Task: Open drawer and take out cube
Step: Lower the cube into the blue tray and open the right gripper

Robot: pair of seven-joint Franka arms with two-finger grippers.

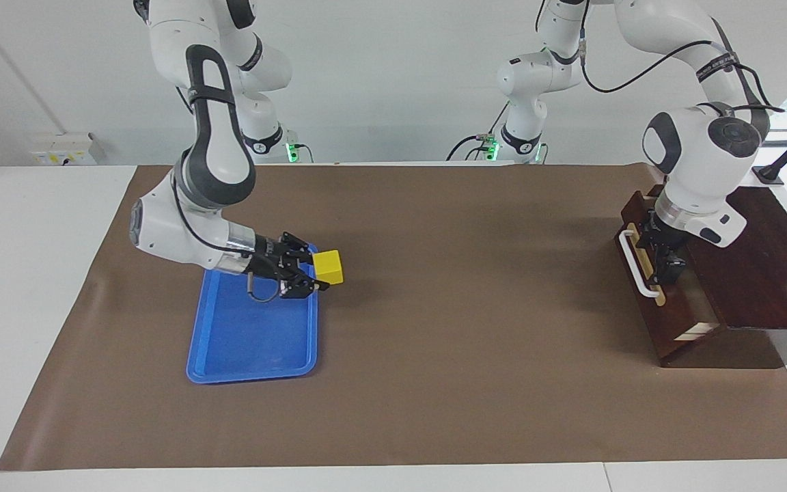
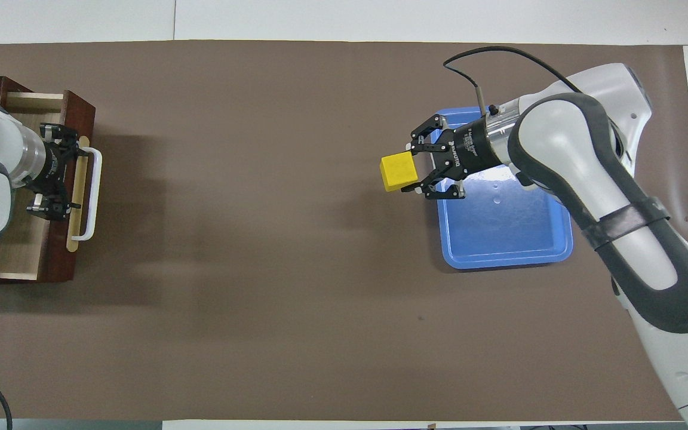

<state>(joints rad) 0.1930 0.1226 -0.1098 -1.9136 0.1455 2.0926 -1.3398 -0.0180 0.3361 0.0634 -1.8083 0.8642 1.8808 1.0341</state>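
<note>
Brown mat (image 1: 434, 287) — drawer (image 2: 27, 251) open, handle (image 2: 94, 194) toward tray (image 2: 502, 239).

Yellow cube (image 1: 329, 266) held aloft beside tray; drawer (image 1: 667, 287) open.

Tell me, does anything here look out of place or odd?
Nothing stands out. The drawer is pulled open, with the left gripper in it by the handle. The right gripper holds the yellow cube beside the blue tray.

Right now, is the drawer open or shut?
Open: the drawer is pulled out of its box, its pale inside showing, with the left gripper over it.
</note>
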